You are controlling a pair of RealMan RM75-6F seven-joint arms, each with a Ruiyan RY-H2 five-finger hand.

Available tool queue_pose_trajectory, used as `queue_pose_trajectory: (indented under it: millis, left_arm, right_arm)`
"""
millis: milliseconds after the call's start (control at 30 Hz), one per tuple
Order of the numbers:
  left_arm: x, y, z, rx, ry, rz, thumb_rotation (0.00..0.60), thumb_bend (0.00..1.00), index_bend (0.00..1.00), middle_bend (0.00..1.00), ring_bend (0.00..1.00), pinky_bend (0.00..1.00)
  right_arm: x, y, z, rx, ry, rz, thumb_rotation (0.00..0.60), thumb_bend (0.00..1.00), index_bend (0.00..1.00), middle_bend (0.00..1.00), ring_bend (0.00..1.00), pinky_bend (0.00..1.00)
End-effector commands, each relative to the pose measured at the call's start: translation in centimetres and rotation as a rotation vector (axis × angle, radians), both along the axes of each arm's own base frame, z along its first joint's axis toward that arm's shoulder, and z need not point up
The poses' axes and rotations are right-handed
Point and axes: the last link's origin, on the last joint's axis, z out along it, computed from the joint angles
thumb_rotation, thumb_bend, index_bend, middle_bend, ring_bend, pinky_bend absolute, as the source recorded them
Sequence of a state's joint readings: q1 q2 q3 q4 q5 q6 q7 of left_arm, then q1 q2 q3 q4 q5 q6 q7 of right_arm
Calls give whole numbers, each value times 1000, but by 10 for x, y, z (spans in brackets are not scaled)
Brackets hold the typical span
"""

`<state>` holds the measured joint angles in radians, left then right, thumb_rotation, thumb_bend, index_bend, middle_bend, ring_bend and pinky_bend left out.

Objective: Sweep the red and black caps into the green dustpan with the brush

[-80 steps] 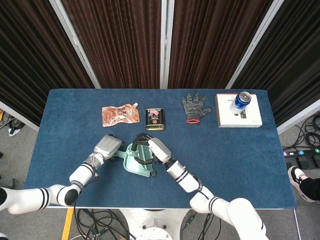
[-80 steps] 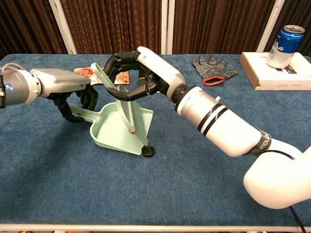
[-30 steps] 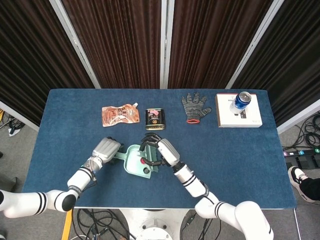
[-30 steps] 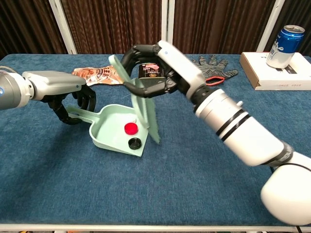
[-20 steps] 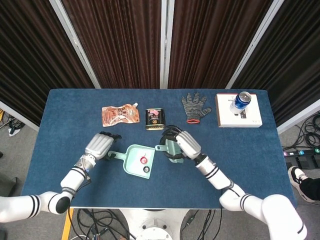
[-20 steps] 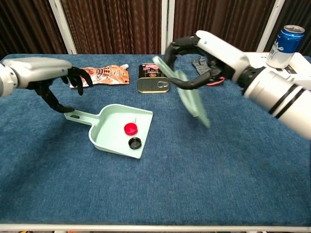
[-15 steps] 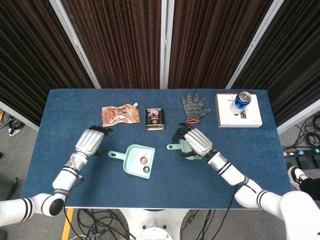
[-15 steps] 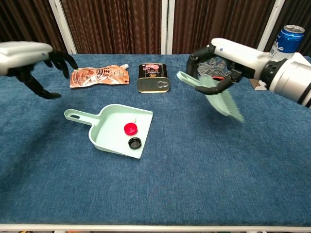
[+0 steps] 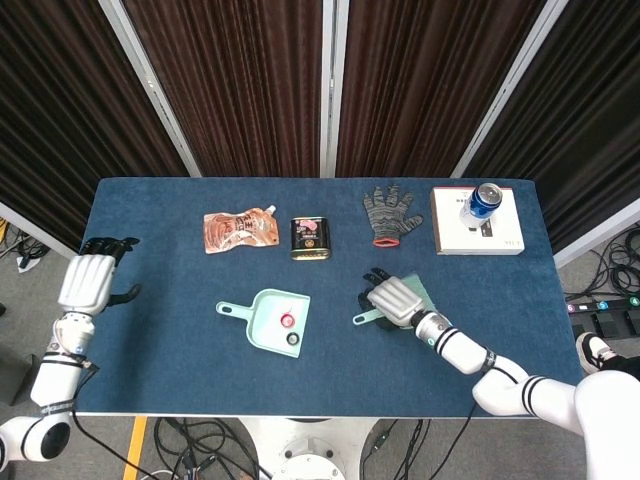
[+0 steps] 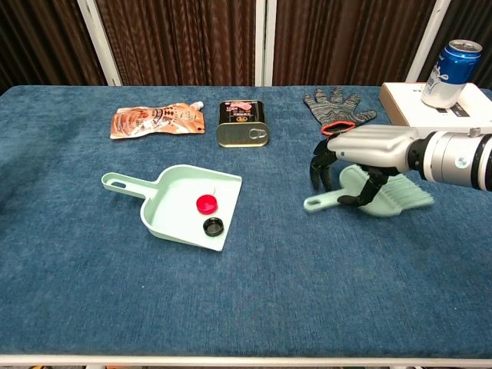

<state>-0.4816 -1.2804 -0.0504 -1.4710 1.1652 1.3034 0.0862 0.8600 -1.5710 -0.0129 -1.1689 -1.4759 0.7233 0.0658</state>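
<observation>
The green dustpan (image 9: 262,318) (image 10: 171,201) lies flat on the blue table with its handle pointing left. Inside it sit the red cap (image 9: 287,320) (image 10: 206,203) and the black cap (image 9: 293,339) (image 10: 211,226), the black one near the open lip. To the right, the green brush (image 10: 392,197) (image 9: 366,317) lies low on the cloth. My right hand (image 9: 393,299) (image 10: 360,163) is over it, fingers opened, letting go of it. My left hand (image 9: 88,280) hovers at the table's far left edge, fingers spread, holding nothing; the chest view does not show it.
Along the back stand an orange pouch (image 9: 239,230), a gold tin (image 9: 310,238), a grey glove (image 9: 388,213) and a white box (image 9: 478,234) with a blue can (image 9: 484,199) on it. Bare cloth spans the front of the table.
The caps went into the dustpan. My right hand carried the brush away to the right and lowered it onto the table. My left hand let go of the dustpan handle and withdrew far left.
</observation>
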Motion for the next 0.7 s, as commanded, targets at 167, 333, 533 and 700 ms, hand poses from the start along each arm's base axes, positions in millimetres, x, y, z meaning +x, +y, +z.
queue_pose_trajectory:
  millis: [167,333,533,700]
  left_arm:
    - [-31,-22,23,58,43,49,600,208,222,292,197,166]
    - [-51,-49,34,90,82,98,600,209,235,294,197,164]
    - [-69,-86,39,113,91,153,600,208,237,295,197,154]
    - [-72,-117,38,128,92,190,600,209,239,295,197,152]
  right_arm:
    - [-18,8,44,-136,-80,-83,600,325,0,178,0,0]
    - [-70,33,119,-356,-154,-204,600,327,23,218,19,57]
    - [-122,95,182,-568,-182,-306,600,327,23,176,6,69]
    - [-138,145,204,-670,-244,-368,600,327,23,167,0,70]
